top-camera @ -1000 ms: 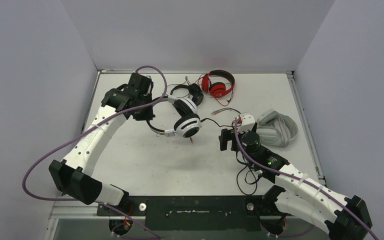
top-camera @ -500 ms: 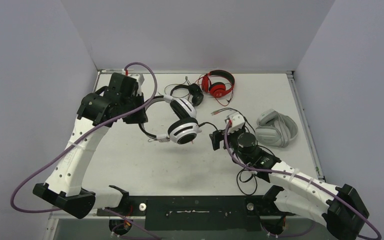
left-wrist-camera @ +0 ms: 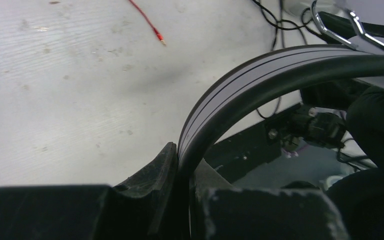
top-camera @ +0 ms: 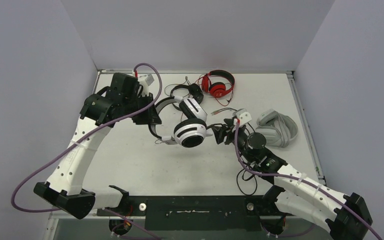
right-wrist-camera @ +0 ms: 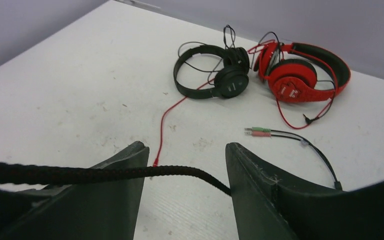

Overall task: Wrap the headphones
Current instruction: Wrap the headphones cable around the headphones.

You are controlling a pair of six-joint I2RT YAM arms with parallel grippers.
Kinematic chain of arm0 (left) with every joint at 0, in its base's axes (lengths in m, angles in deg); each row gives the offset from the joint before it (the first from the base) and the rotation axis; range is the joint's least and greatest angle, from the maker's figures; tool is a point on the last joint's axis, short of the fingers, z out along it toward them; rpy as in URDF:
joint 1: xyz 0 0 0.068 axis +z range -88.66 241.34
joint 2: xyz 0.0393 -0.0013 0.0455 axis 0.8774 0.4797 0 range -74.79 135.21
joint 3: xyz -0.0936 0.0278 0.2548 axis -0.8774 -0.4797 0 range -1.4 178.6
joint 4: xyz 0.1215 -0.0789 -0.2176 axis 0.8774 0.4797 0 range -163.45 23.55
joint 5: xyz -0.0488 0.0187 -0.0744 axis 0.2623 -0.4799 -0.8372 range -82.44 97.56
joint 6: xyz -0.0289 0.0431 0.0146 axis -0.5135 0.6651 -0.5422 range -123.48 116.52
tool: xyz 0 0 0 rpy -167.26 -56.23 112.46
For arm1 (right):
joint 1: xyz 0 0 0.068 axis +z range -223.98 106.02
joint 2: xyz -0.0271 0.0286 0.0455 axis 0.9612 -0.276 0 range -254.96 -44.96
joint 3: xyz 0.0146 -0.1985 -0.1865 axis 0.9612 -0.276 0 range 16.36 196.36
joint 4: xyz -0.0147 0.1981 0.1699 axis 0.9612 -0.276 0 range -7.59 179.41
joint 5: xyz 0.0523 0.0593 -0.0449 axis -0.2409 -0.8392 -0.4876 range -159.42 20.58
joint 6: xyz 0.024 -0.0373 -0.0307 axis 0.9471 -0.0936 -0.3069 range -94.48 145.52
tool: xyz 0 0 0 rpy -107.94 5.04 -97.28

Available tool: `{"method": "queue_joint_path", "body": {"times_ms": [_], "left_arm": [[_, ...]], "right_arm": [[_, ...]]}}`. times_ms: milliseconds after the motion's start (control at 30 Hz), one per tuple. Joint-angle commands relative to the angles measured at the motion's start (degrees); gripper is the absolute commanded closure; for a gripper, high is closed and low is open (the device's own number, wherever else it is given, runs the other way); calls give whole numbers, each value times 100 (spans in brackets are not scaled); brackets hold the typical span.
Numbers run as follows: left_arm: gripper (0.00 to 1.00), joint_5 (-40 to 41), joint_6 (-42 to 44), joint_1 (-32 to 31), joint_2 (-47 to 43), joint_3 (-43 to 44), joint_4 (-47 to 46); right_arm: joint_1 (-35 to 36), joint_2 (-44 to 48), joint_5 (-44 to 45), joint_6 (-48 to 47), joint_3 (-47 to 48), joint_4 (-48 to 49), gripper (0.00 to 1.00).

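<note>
Carries the white-and-black headphones (top-camera: 190, 134) further right than half a second ago, close up to the right gripper (top-camera: 219, 134), itself shifted up the surface (top-camera: 130, 165) away from the near edge. Holds them between the two arms, over the middle of the surface, with the left gripper (top-camera: 155, 116) clamped shut on the headband (left-wrist-camera: 260, 75). Shows that headband from the left wrist as a glossy black arc with fine pale lines along its edge, wedged tight between the two fingers (left-wrist-camera: 150, 175), with a silver wire yoke (left-wrist-camera: 330, 30) further along. Shows from above two round ear cups, white shells ringed with black bands and black cushions, the upper cup (top-camera: 192, 106) further back, the lower one just beside the right gripper. Leaves the right gripper open, fingers (right-wrist-camera: 252, 175) spread wide, with a black braided cable (right-wrist-camera: 80, 174) running across the gap between them; cannot tell whether it touches either finger. Has the other sets lying further back: black headphones (right-wrist-camera: 215, 75) and red headphones (right-wrist-camera: 300, 72) side by side, thin cables loose around them, a red cable (right-wrist-camera: 162, 130) trailing toward the right wrist camera, green and pink plugs (right-wrist-camera: 257, 131) near it. Places the light grey headphones (top-camera: 277, 128) near the right edge of the surface.
</note>
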Motion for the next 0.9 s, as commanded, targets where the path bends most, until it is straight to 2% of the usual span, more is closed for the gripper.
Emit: {"method": "queue_joint_path", "body": {"times_ms": [0, 200, 367, 500, 600, 867], "left_arm": [[100, -1874, -433, 5, -132, -73, -1300], [100, -2887, -1021, -10, -305, -613, -2363], [100, -3597, -2498, -21, -567, -1653, -4641], [100, -3430, -2694, -38, -524, -1707, -4850], [100, -3394, -2906, -38, -466, -1671, -5075], [100, -3232, -4415, -4, -375, -2167, -6983]], "right_arm": [[0, -49, -814, 79, 316, 364, 43], [0, -520, -1461, 326, 446, 789, 52], [31, -1064, -2073, 604, 556, 1309, 44], [61, -1351, -2198, 677, 526, 1650, 43], [62, -1557, -2312, 720, 534, 1760, 46], [234, -2099, -2811, 1179, 361, 2203, 56]]}}
